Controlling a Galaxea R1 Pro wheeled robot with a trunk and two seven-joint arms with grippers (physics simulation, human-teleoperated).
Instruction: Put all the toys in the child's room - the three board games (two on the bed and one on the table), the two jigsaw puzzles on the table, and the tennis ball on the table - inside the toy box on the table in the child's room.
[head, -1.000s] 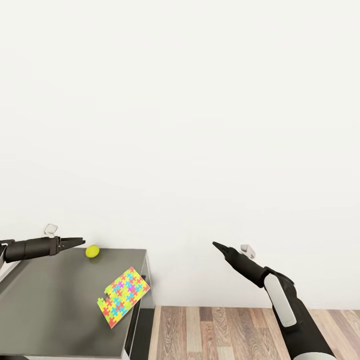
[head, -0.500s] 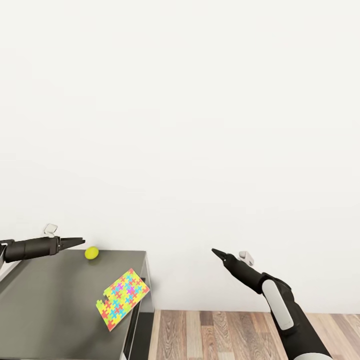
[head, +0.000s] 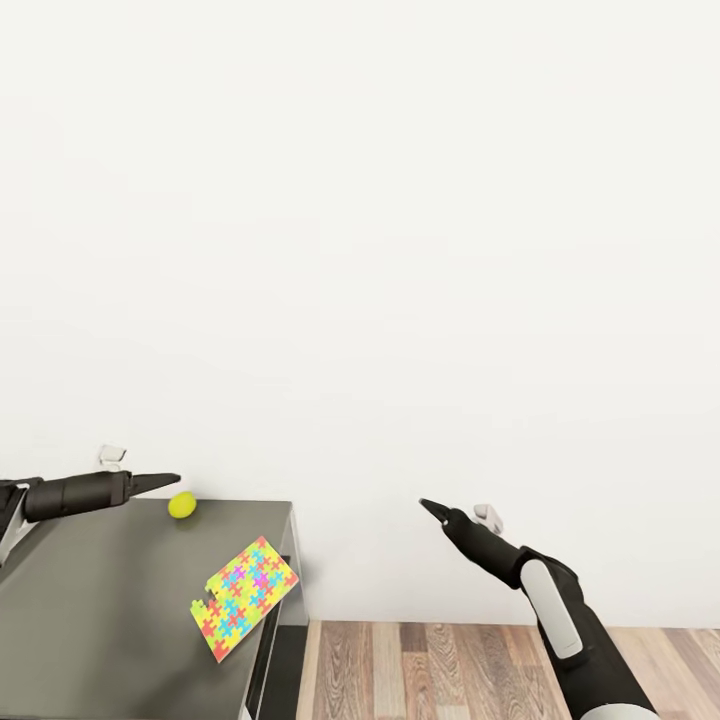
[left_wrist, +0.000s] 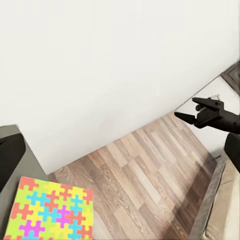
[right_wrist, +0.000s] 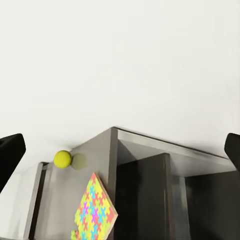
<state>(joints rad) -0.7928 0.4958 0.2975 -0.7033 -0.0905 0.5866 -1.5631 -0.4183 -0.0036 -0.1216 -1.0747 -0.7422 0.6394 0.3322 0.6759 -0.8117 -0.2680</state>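
A small yellow-green tennis ball rests at the back edge of the dark grey table, close to the wall. One multicoloured jigsaw puzzle lies by the table's right edge, a corner reaching it. My left gripper hovers just left of the ball and slightly above it, empty. My right gripper hangs over the floor to the right of the table, its fingers spread wide with nothing between them. The toy box, board games and bed are out of view.
A bare white wall stands behind the table. Wood-plank floor lies to the table's right, under my right arm. Under the table top there are dark open compartments.
My left gripper has crept a little to the right, closer to the ball. My right gripper has dropped slightly. The ball and puzzle lie as before.
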